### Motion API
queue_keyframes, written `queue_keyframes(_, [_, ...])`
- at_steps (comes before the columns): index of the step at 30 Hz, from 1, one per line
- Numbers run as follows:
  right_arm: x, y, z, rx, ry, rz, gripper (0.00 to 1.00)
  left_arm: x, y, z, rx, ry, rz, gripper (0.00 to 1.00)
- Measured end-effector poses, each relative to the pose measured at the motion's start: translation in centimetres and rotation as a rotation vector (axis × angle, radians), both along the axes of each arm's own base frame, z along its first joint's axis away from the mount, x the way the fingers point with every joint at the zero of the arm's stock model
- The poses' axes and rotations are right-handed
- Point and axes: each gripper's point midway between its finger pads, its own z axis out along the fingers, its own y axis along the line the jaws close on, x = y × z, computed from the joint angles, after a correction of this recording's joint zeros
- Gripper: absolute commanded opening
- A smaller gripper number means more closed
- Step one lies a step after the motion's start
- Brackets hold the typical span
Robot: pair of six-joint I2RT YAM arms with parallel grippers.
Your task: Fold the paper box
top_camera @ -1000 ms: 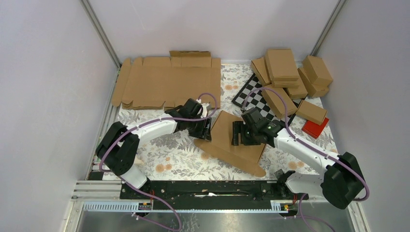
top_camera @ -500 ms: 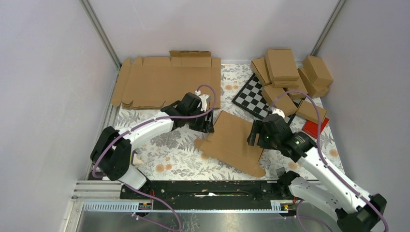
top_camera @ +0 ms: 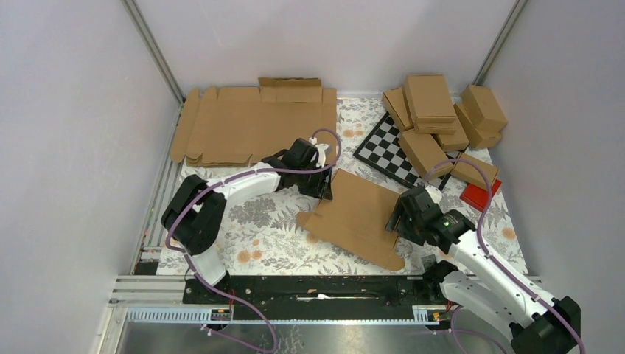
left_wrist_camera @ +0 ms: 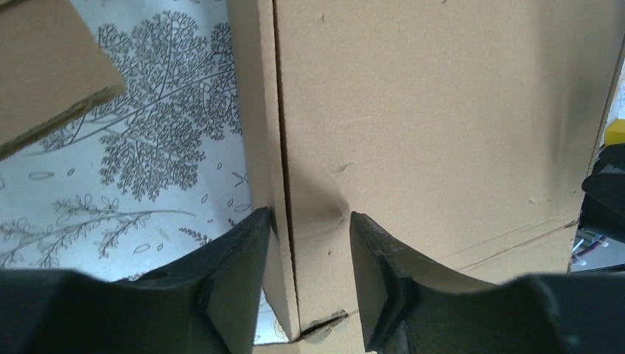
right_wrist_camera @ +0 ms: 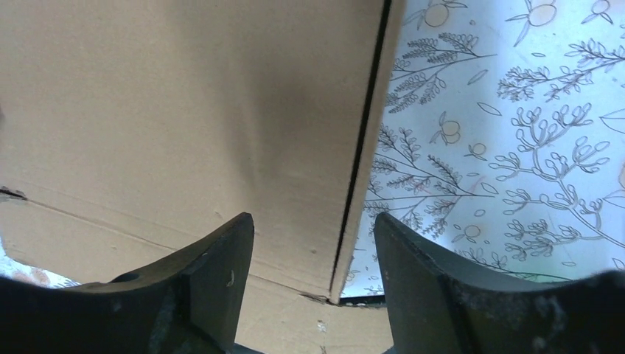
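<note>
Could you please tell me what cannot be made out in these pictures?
1. Top view: the tips of the left claw and right claw are hidden under their own wrists.
2. Left wrist view: whether the fingers touch the box cannot be told; the frame cuts off the box.
3. Right wrist view: the frame cuts off most of the box.
4. Top view: the red block lies partly under the pile.

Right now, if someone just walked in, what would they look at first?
Probably the partly folded paper box in the middle of the flowery table, with the left gripper at its far-left edge and the right gripper at its right edge. Next, the pile of finished brown boxes in the far right corner, beside a checkerboard.
</note>
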Motion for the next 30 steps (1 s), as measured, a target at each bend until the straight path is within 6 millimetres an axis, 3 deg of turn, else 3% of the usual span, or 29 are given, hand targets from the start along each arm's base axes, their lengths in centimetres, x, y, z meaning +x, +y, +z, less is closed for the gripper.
queue_keyframes(2, [0.3,0.2,0.0,0.011,-0.007,-0.004,0.61,0.0,-0.4,-0.2,-0.014,0.009,-0.012,0.32])
queue_keyframes(4, [0.5,0.5,-0.1,0.02,-0.008,-0.002,0.59,-0.1,-0.7,-0.3,-0.023,0.014,-0.024,0.27])
queue_keyframes(9, [0.6,0.8,-0.5,0.026,0.006,0.005,0.51,0.6,-0.5,-0.2,-0.02,0.002,-0.018,0.24])
queue_keyframes(13, [0.9,1.7,-0.6,0.068,0.003,0.019,0.51,1.5,0.4,-0.3,0.012,-0.028,0.01,0.29])
queue_keyframes(17, [1.4,3.6,-0.4,0.148,0.0,0.054,0.56,1.7,2.9,0.4,0.047,-0.072,0.092,0.45])
queue_keyframes(20, [1.9,5.4,-0.3,0.224,0.002,0.084,0.61,1.4,5.0,2.5,0.05,-0.134,0.16,0.59])
queue_keyframes(22, [2.0,6.3,-0.5,0.261,0.007,0.103,0.68,1.4,6.1,5.2,0.026,-0.205,0.21,0.67])
queue_keyframes(27, [2.0,6.9,-0.2,0.267,0.004,0.154,0.89,1.4,7.8,11.8,-0.072,-0.367,0.301,0.73])
queue_keyframes(30, [2.6,6.0,0.7,0.197,-0.036,0.189,0.91,0.5,9.1,13.2,-0.106,-0.401,0.346,0.76])
